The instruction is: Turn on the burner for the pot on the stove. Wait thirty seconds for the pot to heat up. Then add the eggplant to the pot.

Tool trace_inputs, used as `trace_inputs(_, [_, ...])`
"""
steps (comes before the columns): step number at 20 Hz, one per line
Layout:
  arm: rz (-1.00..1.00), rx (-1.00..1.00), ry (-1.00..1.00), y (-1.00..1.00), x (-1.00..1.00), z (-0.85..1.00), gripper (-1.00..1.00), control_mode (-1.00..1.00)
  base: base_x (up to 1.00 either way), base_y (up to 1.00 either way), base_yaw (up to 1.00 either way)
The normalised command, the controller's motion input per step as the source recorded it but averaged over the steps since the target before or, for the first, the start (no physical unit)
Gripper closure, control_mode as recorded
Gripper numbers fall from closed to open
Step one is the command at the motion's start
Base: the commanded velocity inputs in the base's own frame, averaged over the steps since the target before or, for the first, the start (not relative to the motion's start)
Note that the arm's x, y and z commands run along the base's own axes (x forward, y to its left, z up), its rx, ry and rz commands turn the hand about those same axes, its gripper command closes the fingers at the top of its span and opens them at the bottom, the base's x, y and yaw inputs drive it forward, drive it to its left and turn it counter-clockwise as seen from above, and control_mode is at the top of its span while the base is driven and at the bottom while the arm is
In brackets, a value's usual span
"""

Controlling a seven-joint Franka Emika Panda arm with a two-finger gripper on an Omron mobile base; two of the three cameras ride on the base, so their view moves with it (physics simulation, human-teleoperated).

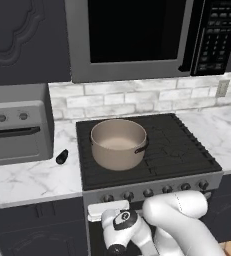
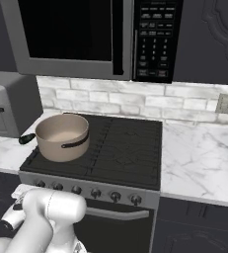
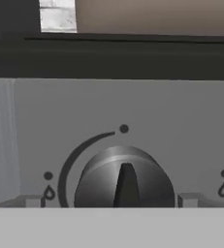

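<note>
The tan pot (image 1: 118, 144) (image 2: 62, 136) stands on the front left burner of the stove (image 1: 179, 150) (image 2: 128, 146), its dark handle turned to the right. To its left the small black eggplant (image 1: 62, 157) (image 2: 26, 139) lies on the marble counter. In the hand view my gripper (image 3: 111, 199) is open around the leftmost dark knob (image 3: 125, 179) on the steel front, with one fingertip (image 3: 30, 200) on each side and a small gap to the knob. The knob's pointer stands straight up under a dot. The pot's wall (image 3: 152, 14) shows above.
A grey toaster oven (image 1: 17, 130) sits on the counter left of the eggplant. The microwave (image 1: 132, 35) hangs over the cooktop. Further knobs (image 1: 167, 189) run along the stove front to the right. Marble counter (image 2: 199, 158) lies to the right of the stove.
</note>
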Motion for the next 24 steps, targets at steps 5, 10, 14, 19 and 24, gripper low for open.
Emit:
trace_inputs(5, [0.08, 0.00, 0.00, -0.07, 0.30, 0.00, 1.00, -1.00, 0.00, 0.00, 0.00])
trace_inputs(10, [0.00, 0.00, 0.00, 0.00, 0.14, 0.00, 1.00, -1.00, 0.00, 0.00, 0.00])
trace_inputs(14, [0.00, 0.00, 0.00, 0.00, 0.00, 0.00, 1.00, -1.00, 0.00, 0.00, 0.00])
trace_inputs(19, [0.00, 0.00, 0.00, 0.00, 0.01, 0.00, 1.00, -1.00, 0.00, 0.00, 0.00])
trace_inputs(24, [0.01, 0.00, 0.00, 0.00, 0.09, 0.14, 1.00, -1.00, 0.00, 0.00, 0.00])
